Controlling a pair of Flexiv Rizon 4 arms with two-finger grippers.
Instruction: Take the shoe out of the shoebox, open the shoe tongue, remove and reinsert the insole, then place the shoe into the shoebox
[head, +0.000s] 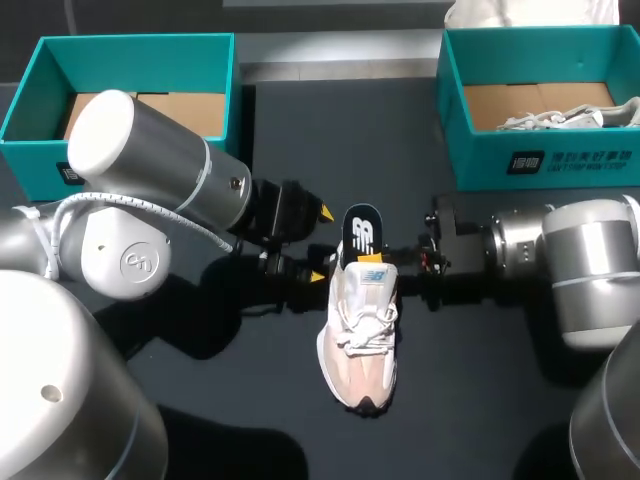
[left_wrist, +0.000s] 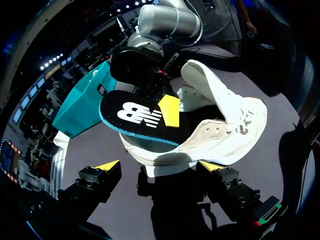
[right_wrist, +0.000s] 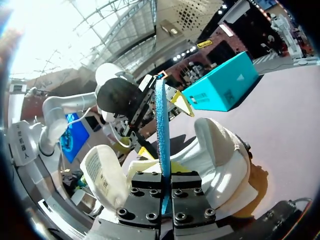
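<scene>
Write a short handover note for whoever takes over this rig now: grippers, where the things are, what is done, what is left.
Left gripper: open, at the heel of the shoe, gripping nothing.
Right gripper: shut on the insole, which stands up out of the heel opening.
Shoe: on the table, outside the left shoebox and right shoebox; tongue pulled open.
Done: shoe out, tongue open.
Left: finish the insole (coming out or going back, I cannot tell), then box the shoe.

Shoe (head: 362, 335) mid-table, toe near, between left gripper (head: 322, 244) and right gripper (head: 392, 252); insole (head: 362, 232) upright at far heel; left shoebox (head: 130, 42) far left, right shoebox (head: 540, 160) far right.
</scene>
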